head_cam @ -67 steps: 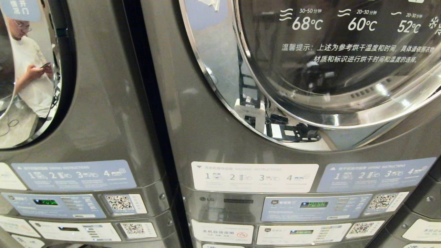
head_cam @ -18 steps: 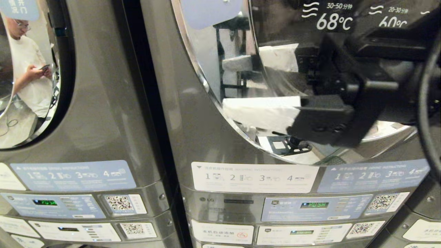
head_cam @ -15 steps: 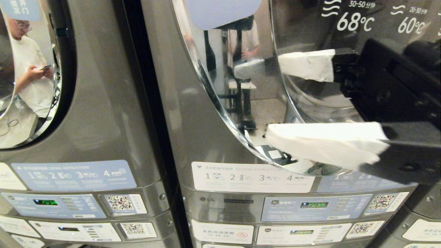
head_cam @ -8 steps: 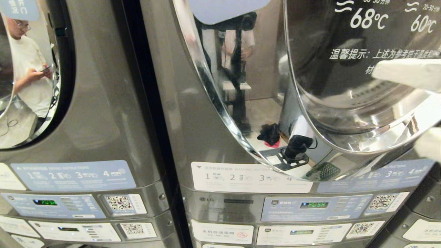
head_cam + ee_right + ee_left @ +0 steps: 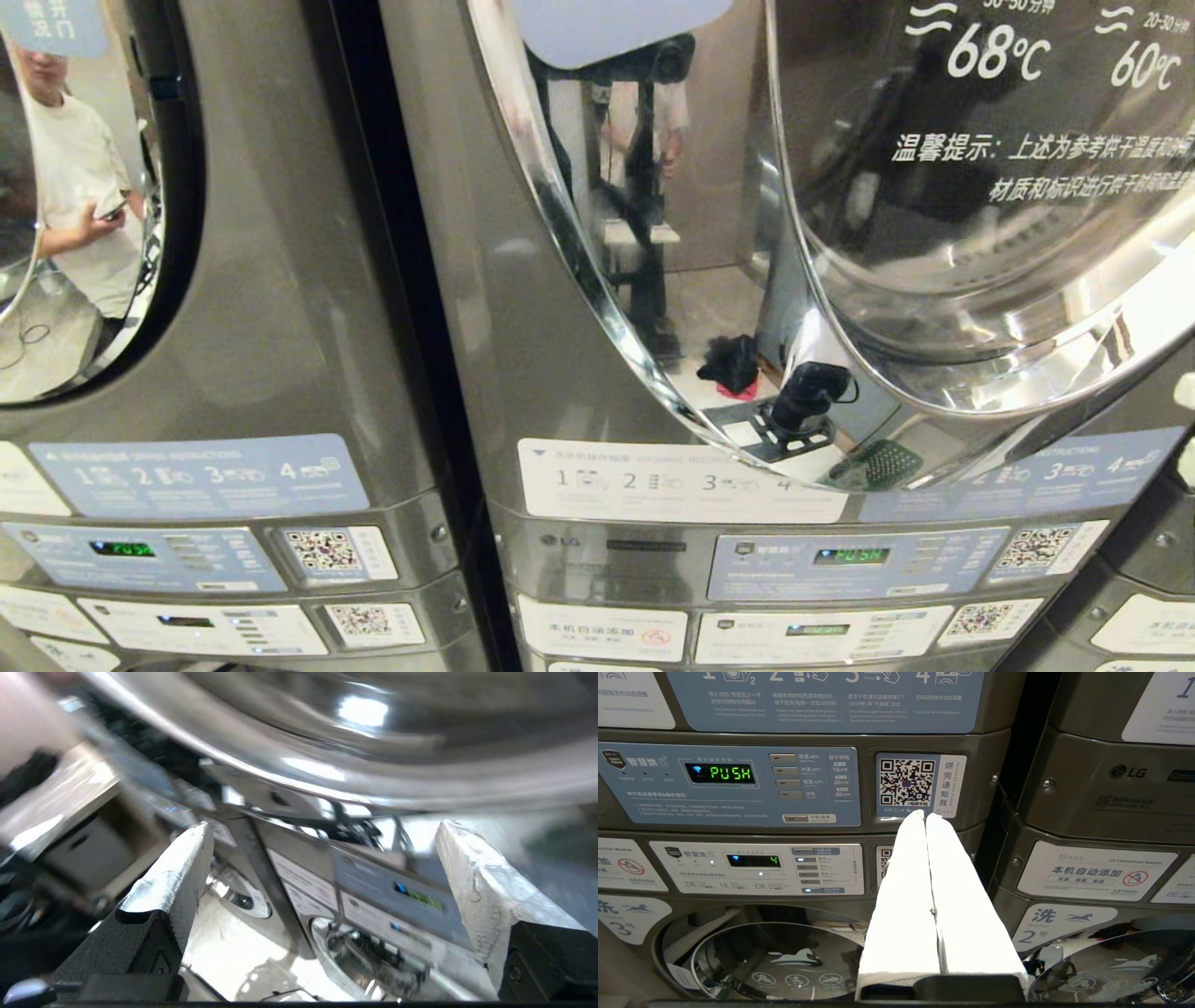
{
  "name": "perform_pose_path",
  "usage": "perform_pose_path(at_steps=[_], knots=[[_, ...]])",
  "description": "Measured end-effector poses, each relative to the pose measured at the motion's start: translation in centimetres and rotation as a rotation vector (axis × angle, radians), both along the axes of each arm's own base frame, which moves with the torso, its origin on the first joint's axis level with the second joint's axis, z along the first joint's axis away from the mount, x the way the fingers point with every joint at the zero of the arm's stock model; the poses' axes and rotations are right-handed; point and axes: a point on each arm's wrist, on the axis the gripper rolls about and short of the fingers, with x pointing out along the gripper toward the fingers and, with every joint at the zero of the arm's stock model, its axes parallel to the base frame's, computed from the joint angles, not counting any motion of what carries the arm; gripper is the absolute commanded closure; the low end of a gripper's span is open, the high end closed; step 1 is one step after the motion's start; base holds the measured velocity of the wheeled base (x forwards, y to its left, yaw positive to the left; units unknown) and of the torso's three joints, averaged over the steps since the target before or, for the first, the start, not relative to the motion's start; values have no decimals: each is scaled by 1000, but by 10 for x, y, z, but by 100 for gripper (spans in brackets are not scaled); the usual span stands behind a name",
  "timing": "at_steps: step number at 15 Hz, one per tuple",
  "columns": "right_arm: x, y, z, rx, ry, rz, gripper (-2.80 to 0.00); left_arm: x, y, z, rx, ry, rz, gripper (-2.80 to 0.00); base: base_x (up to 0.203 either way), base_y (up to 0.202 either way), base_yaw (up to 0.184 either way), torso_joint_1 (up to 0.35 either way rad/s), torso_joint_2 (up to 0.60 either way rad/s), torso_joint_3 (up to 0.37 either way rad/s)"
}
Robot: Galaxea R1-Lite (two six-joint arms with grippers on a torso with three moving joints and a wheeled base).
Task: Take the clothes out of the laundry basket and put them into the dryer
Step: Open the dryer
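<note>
Grey stacked laundry machines are filling the head view, with the dryer standing right of centre and a second machine at the left. Across the upper right of that frame the dryer door is swinging partly open, its chrome rim mirroring the room and the robot's base. In the upper left, a person in a white shirt is showing as a reflection in the other machine's door. Dark clothes and a green laundry basket are appearing as reflections in the door's chrome.

Low in the left wrist view, the left gripper is pointing at a control panel reading PUSH, its white padded fingers pressed together and holding nothing. Under the door's curved rim in the right wrist view, the right gripper is hanging with its fingers spread wide apart and empty.
</note>
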Motion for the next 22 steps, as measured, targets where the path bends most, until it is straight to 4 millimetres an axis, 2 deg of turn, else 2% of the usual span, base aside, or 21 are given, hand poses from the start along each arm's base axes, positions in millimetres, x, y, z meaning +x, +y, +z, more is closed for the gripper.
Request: perform_pose_path(at_steps=[3, 6, 9, 12, 13, 16, 18, 22], knots=[[5, -14, -24, 9, 98, -227, -280, 0, 0, 0, 0, 0, 0, 0, 0, 0, 0, 0, 0, 0], [8, -31, -68, -9, 234, -479, -280, 0, 0, 0, 0, 0, 0, 0, 0, 0, 0, 0, 0, 0], [-17, -40, -116, -29, 289, -610, -280, 0, 0, 0, 0, 0, 0, 0, 0, 0, 0, 0, 0, 0], [-48, -44, -160, -135, 246, -687, -280, 0, 0, 0, 0, 0, 0, 0, 0, 0, 0, 0, 0, 0], [-57, -44, -170, -179, 220, -695, 0, 0, 0, 0, 0, 0, 0, 0, 0, 0, 0, 0, 0, 0], [-77, -43, -196, -301, 164, -643, 0, 0, 0, 0, 0, 0, 0, 0, 0, 0, 0, 0, 0, 0], [-84, -43, -207, -304, 117, -619, 0, 0, 0, 0, 0, 0, 0, 0, 0, 0, 0, 0, 0, 0], [-93, -41, -218, -337, -58, -536, 0, 0, 0, 0, 0, 0, 0, 0, 0, 0, 0, 0, 0, 0]])
